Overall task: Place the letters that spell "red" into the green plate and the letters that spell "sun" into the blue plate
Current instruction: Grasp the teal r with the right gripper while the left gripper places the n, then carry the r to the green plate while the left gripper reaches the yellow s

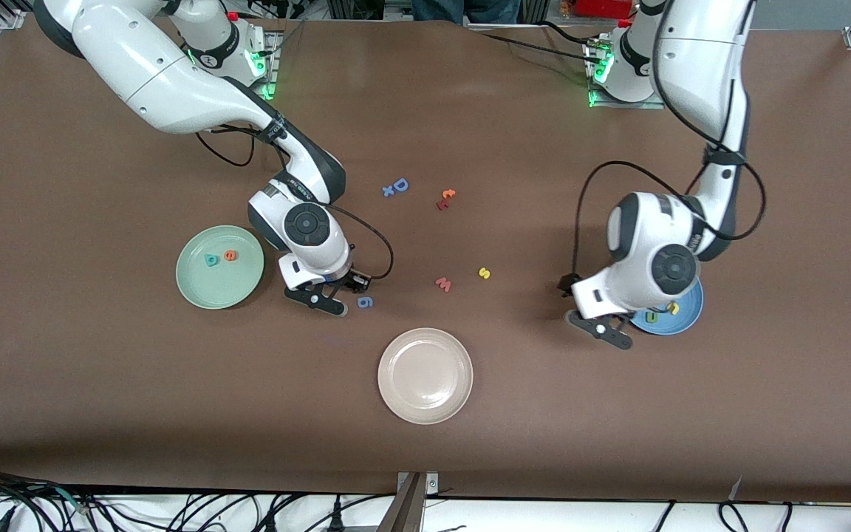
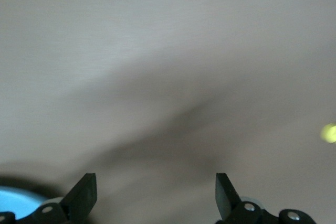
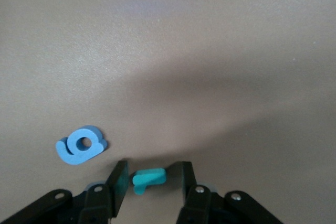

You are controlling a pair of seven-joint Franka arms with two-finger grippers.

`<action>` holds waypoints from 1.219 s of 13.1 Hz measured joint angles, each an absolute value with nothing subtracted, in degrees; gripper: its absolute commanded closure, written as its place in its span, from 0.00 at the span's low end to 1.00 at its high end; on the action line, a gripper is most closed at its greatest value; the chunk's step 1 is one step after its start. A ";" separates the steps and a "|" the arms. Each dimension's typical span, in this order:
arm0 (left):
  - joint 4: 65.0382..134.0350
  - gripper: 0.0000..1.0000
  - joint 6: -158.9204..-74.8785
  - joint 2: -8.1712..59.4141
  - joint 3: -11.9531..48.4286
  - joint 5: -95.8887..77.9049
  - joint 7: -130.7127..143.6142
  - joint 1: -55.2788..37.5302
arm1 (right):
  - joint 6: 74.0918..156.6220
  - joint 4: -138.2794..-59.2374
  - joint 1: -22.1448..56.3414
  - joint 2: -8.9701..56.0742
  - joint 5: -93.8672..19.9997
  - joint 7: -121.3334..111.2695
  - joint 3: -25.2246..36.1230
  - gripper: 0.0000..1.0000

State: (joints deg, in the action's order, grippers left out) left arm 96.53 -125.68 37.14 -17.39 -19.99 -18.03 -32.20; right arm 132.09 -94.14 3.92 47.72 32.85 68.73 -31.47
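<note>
Cream-white round plate (image 1: 425, 375) lies nearest the camera, with nothing in it that I can see. On the pale mint-green round plate (image 1: 196, 292) lie the teal "d" (image 1: 211, 260) and the orange "e" (image 1: 230, 256). The bright blue round plate (image 1: 684, 319) holds the dark green arch letter (image 1: 651, 317) and the yellow arch letter (image 1: 674, 308).

By my reckoning eight letters are left on the table. The yellow "s" (image 1: 484, 273) lies on the brown table (image 1: 100, 414), near the pink "w" (image 1: 443, 284). The light teal "r" (image 3: 148, 178) lies flat beside the blue "6"-shaped letter (image 3: 81, 145).

My right claw (image 3: 151, 167) is low over that "r". Its fingers are narrow, one on each side, and not quite touching it. The long axis of the "r" runs from finger to finger. My left claw (image 2: 156, 182) hangs wide and empty over the table, just beside the blue plate.
</note>
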 measured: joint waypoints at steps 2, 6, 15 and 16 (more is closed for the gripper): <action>96.43 0.01 -125.74 37.14 -17.15 -19.99 -12.56 -35.09 | 132.10 -94.26 4.04 47.83 33.40 68.73 -31.48 0.59; 96.43 0.02 -125.90 37.36 -17.03 -19.99 -8.58 -39.28 | 132.21 -94.14 4.42 47.75 33.82 68.73 -31.46 0.87; 96.46 0.03 -137.46 42.83 -15.50 -19.99 -2.19 -46.23 | 124.26 -92.95 0.85 44.44 34.18 57.20 -30.83 0.88; 96.47 0.03 -137.96 43.15 -15.43 -19.99 -2.17 -46.40 | 121.63 -92.92 -0.43 43.16 34.18 53.40 -30.80 0.88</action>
